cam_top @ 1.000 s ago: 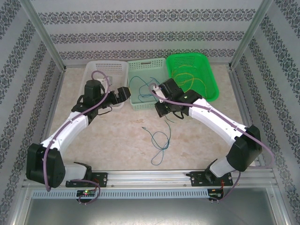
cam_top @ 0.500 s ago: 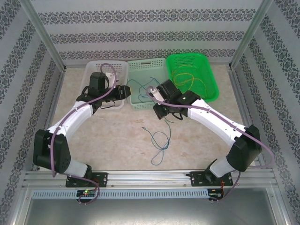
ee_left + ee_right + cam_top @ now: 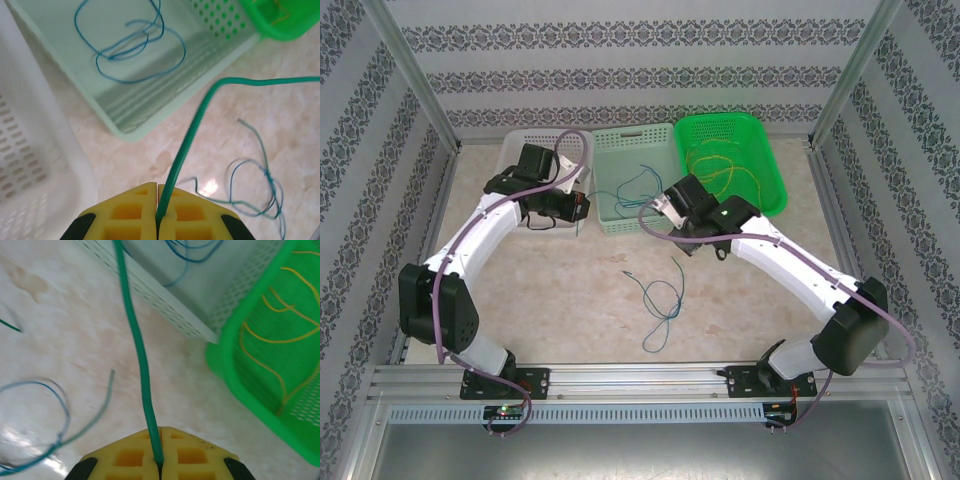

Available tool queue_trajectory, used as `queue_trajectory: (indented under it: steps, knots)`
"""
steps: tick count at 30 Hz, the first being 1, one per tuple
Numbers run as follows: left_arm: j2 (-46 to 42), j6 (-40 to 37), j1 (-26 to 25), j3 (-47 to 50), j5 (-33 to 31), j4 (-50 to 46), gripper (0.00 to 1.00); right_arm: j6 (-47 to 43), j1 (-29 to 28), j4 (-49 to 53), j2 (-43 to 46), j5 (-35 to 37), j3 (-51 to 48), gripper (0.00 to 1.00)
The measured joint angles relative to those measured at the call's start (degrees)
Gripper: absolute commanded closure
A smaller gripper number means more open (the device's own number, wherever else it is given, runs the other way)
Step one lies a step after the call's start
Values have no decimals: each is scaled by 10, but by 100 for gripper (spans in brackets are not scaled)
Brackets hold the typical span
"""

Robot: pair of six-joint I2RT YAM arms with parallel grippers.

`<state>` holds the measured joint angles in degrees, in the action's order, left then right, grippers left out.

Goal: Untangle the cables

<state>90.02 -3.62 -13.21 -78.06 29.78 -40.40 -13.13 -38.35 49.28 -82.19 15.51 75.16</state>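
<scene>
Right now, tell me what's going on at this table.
Both arms hold what looks like one green cable. The left gripper is shut on one part of it and the right gripper on another, in front of the baskets. Blue cables lie in the pale middle basket, and yellow cables in the bright green basket. A knotted tangle of thin cables lies loose on the table.

1 overhead, 2 downward wrist close-ups
</scene>
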Motion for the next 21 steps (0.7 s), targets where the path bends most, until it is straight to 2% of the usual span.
queue_trajectory:
  steps: [9, 10, 12, 13, 14, 15, 16, 17, 21]
  knots:
    - [29, -91, -56, -26, -70, -93, 100, -95, 13, 0, 60, 42, -16, 98]
    - [28, -93, -58, -26, -74, -94, 96, -97, 12, 0, 61, 41, -16, 98]
    - [23, -90, -58, -24, -82, -89, 80, -94, 12, 0, 61, 33, -16, 98]
    - [18, -83, -58, -21, -91, -83, 61, -90, 12, 1, 59, 25, -16, 98]
    - [10, -75, -58, -15, -103, -72, 46, -82, 12, 1, 57, 16, -15, 98]
    - [-3, -63, -58, -5, -117, -57, 35, -73, 12, 2, 53, 6, -14, 98]
    - [-22, -48, -58, 8, -135, -38, 13, -63, 12, 3, 47, -6, -10, 99]
    - [-39, -35, -58, 18, -150, -24, 0, -52, 12, 2, 40, -17, -6, 100]
    - [-142, 24, -53, 62, -230, 53, 0, -1, 12, 0, -3, -71, 30, 100]
